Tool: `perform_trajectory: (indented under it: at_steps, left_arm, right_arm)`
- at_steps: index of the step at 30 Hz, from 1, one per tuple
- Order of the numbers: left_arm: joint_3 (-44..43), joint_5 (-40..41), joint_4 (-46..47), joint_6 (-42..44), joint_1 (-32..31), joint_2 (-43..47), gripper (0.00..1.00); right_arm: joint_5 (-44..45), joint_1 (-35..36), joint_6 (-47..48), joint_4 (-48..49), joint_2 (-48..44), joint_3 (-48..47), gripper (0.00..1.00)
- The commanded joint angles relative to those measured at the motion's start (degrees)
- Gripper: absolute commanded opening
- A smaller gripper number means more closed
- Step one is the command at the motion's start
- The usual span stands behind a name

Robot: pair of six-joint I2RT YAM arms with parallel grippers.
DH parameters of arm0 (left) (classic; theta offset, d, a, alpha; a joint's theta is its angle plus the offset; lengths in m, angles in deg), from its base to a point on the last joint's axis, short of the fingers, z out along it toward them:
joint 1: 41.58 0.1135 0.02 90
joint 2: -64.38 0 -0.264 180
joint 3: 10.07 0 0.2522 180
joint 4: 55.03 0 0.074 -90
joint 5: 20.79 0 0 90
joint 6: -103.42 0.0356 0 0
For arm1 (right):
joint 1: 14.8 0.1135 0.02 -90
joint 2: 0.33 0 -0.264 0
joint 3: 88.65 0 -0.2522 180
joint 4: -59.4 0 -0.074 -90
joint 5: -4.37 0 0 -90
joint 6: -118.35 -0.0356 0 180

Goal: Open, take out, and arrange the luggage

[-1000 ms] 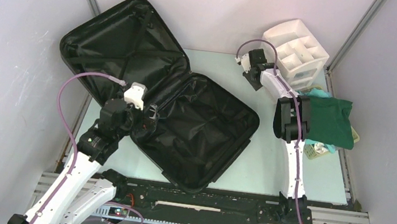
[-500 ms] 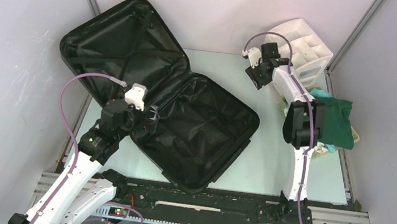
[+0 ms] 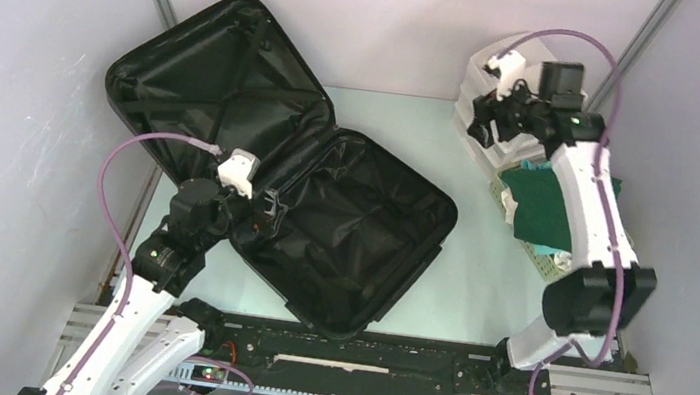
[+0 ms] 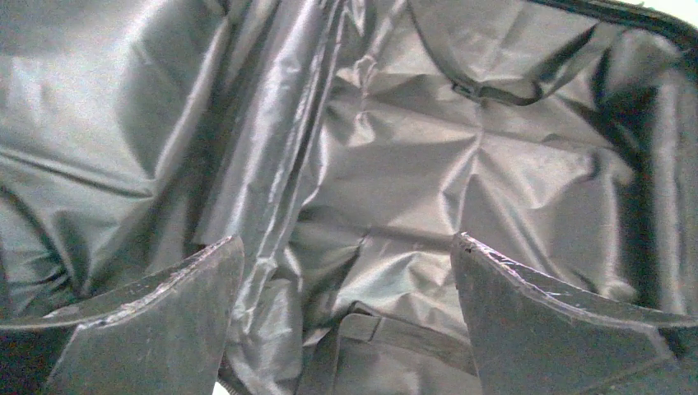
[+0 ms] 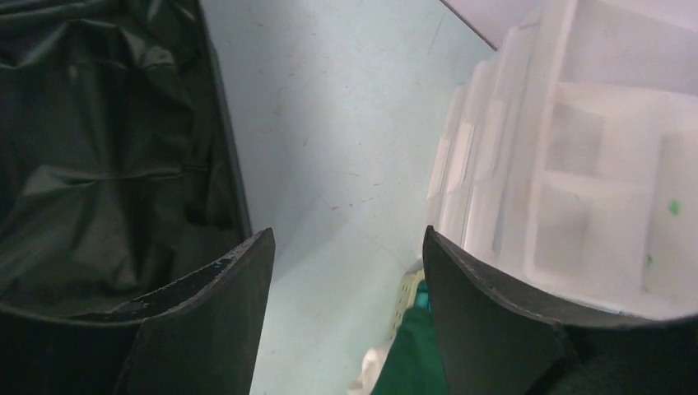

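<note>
1. Luggage (image 3: 280,164) is lying wide open on the left of the worktop (image 3: 458,271), black lining facing up and its far half reaching into the back-left corner.
2. Left pincer (image 4: 344,247) is hovering over the crumpled lining, jaws spread wide and gripping nothing.
3. Right pincer (image 5: 347,234) is hanging just beside the white drawer organizer (image 5: 593,164), jaws apart and empty.
4. Green cloth (image 3: 531,210) is sitting just in front of that organizer.
</note>
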Motion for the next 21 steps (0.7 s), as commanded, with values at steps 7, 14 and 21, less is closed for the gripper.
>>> perform_trajectory:
  at_steps: [7,14,21]
  left_arm:
    - [-7.4,-18.6,6.8,-17.0,1.0,0.8,1.00]
    - [-26.9,-20.3,-2.2,-21.0,1.0,-1.6,1.00]
    - [-43.4,-19.8,-8.4,-20.0,1.0,-7.1,1.00]
  right_arm:
    - [-13.0,-11.7,-10.5,6.2,-25.7,10.5,1.00]
    - [-8.1,-17.5,-20.1,1.2,-32.5,3.5,1.00]
    - [-18.1,-18.0,-14.6,-10.7,-33.9,-6.2,1.00]
